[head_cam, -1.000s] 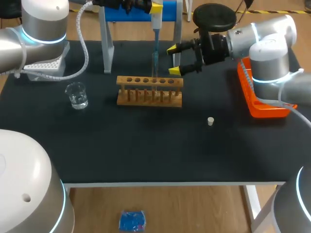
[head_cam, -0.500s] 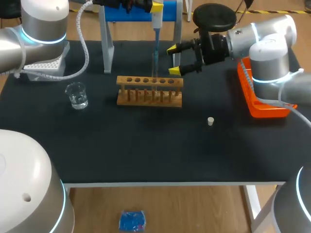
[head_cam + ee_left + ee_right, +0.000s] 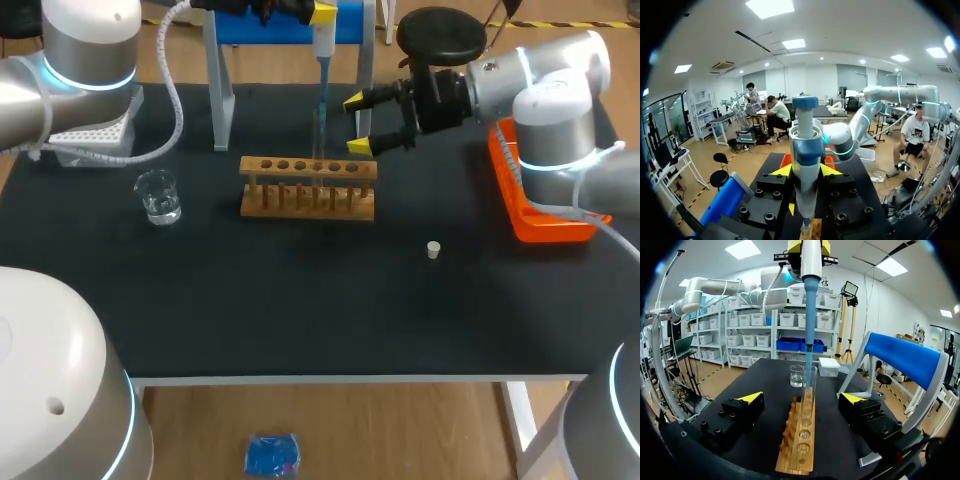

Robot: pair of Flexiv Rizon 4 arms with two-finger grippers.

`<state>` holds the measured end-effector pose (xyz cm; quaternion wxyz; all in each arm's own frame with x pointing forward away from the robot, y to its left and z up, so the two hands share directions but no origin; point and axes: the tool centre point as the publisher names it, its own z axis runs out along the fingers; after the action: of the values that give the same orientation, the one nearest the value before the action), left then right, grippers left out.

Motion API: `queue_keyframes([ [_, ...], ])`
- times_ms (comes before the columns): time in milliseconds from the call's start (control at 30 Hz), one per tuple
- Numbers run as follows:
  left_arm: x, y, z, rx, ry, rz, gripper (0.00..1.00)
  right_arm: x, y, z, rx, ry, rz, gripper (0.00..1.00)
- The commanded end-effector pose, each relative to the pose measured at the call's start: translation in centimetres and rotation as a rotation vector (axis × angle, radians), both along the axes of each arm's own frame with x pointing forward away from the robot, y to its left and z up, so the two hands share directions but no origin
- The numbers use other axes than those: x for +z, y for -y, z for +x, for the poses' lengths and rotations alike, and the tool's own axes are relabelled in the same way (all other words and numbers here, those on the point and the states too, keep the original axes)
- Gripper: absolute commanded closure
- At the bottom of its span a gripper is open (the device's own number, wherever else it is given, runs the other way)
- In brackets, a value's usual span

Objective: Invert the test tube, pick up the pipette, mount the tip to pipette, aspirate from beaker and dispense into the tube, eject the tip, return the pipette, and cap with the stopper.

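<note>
My left gripper (image 3: 312, 14) hangs over the back of the table, shut on the white and blue pipette (image 3: 321, 70). In the left wrist view the pipette (image 3: 805, 150) stands upright between the fingers of that gripper (image 3: 806, 172). Its blue tip (image 3: 809, 347) reaches down into the mouth of the clear test tube (image 3: 809, 382), which stands upright in the wooden rack (image 3: 308, 188). My right gripper (image 3: 357, 125) is open just right of the pipette, level with the tube. The beaker (image 3: 158, 195) stands to the left of the rack. The small white stopper (image 3: 433, 249) lies to the rack's front right.
A blue pipette stand (image 3: 285, 28) rises behind the rack. A white tip box (image 3: 95, 135) sits at the back left, and an orange tray (image 3: 535, 205) at the right edge. The rack (image 3: 800, 440) stretches ahead of the right gripper (image 3: 802, 398).
</note>
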<state>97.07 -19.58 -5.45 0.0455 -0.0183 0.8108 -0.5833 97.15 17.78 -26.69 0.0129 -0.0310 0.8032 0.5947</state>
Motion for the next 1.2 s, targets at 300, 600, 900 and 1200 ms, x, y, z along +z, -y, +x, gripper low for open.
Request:
queue_keyframes([
  [300,0.7,-0.1,-0.4,0.001,0.004,0.005,1.00,-0.1,0.0,0.0,0.001,0.000,0.000,0.00],
  [600,1.1,0.1,-0.3,-0.020,-0.011,0.012,1.00,-0.1,0.0,0.0,0.001,0.000,0.000,0.00],
  [900,1.4,0.2,-0.3,-0.017,0.002,0.011,1.00,-0.1,0.0,0.0,0.001,0.000,0.000,0.00],
  [1200,1.8,0.0,-0.4,-0.010,0.009,0.016,1.00,-0.1,0.0,0.0,0.001,0.000,0.000,0.00],
])
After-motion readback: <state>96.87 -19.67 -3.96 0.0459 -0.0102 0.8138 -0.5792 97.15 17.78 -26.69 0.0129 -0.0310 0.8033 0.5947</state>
